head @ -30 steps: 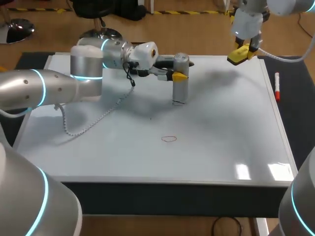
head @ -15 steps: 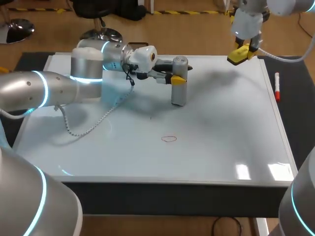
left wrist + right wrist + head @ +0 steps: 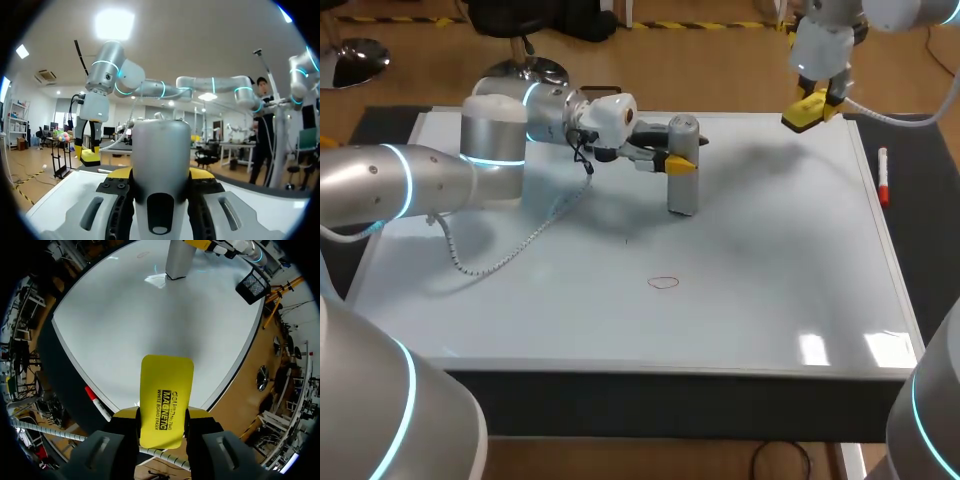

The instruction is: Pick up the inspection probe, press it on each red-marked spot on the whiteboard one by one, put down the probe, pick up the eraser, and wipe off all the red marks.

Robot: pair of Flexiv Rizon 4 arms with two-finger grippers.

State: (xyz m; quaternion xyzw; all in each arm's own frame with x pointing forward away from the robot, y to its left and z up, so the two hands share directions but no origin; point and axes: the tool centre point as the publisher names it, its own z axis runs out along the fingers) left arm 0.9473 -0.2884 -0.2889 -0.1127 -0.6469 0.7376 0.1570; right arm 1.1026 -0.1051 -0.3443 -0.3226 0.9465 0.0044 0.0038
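The left fingers (image 3: 119,173) pinched the upright probe (image 3: 161,150) between them; the right fingers (image 3: 199,413) clamped the eraser (image 3: 165,400), raised off the desk (image 3: 670,405).

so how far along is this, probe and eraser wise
Done: the probe is gripped, held upright on the whiteboard by the left gripper; the right gripper holds the eraser above the far corner. In hand: probing, though no mark shows under the probe. Left: the red oval is unwiped, and the probe is not yet released.
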